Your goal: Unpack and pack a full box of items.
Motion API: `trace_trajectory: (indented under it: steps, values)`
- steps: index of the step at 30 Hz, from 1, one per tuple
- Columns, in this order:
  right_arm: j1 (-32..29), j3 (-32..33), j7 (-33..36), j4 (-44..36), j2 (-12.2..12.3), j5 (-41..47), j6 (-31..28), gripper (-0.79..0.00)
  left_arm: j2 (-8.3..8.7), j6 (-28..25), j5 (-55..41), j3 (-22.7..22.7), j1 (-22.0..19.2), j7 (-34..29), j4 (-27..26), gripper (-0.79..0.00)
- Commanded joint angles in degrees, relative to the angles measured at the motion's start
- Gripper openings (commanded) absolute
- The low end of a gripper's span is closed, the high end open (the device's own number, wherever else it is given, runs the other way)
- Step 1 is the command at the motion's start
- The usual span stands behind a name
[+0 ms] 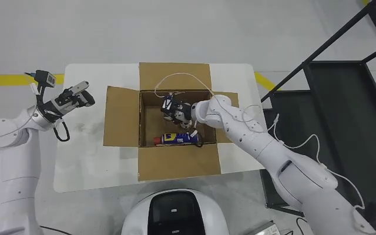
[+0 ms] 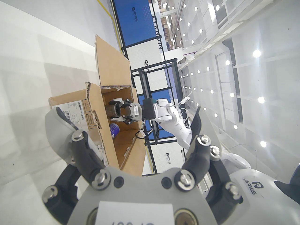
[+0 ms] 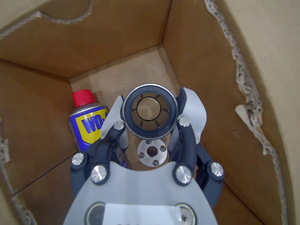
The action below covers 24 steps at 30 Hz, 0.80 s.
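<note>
- The box (image 1: pixel 120 116) sits in the middle of the white surface (image 1: pixel 88 158). It is open, with all four flaps (image 1: pixel 179 164) folded out flat.
- Our right hand (image 3: pixel 151 95) is down inside the box, toward its far side.
- The right hand's fingers (image 3: pixel 194 111) are clamped on either side of a metal sleeve (image 3: pixel 127 112). The sleeve is a short hollow cylinder with a black ring on its end, and the open bore faces the wrist camera.
- The sleeve is held apart from the can (image 3: pixel 88 120).
- The can is blue and yellow with a red cap. It lies on its side on the box floor, along the wall nearest the robot, with the cap toward the robot's left.
- Our left hand (image 1: pixel 87 97) hangs over the surface to the left of the box, outside the left flap. Its fingers (image 2: pixel 58 122) are spread wide with nothing between them.
- In the left wrist view, a white label (image 2: pixel 77 111) shows on the outer face of the box wall nearest that hand.
- We cannot tell whether anything else lies under the right hand.
</note>
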Motion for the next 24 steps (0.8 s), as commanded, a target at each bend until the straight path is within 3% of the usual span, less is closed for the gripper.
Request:
trace_trajectory:
  steps: [1,11,12,13,14,15,24]
  values:
    - [1.0,-1.2,-1.3,3.2,-1.2,-0.5,0.0,-0.785,0.00,0.0,0.0,0.0,0.0,0.0,0.0,0.000]
    - [4.1,-5.3,-6.2,15.0,-6.4,-2.4,-2.3,-0.785,0.00,0.0,0.0,0.0,0.0,0.0,0.0,0.000]
    - [4.3,-5.5,-6.6,15.9,-6.8,-2.6,-2.5,-0.739,0.00,0.0,0.0,0.0,0.0,0.0,0.0,0.000]
    - [4.4,-5.6,-6.9,16.6,-7.2,-2.7,-2.9,-0.585,0.00,0.0,0.0,0.0,0.0,0.0,0.0,0.000]
    - [4.6,-5.8,-7.2,17.3,-7.5,-2.9,-3.3,-0.329,0.00,0.0,0.0,0.0,0.0,0.0,0.0,0.000]
    - [4.8,-5.8,-7.5,17.8,-7.7,-3.1,-3.6,0.000,0.00,0.0,0.0,0.0,0.0,0.0,0.0,0.000]
    - [6.0,-4.1,-9.6,18.7,-7.2,-4.8,-8.9,0.000,0.06,0.9,0.8,0.7,1.1,2.2,-1.1,0.000]
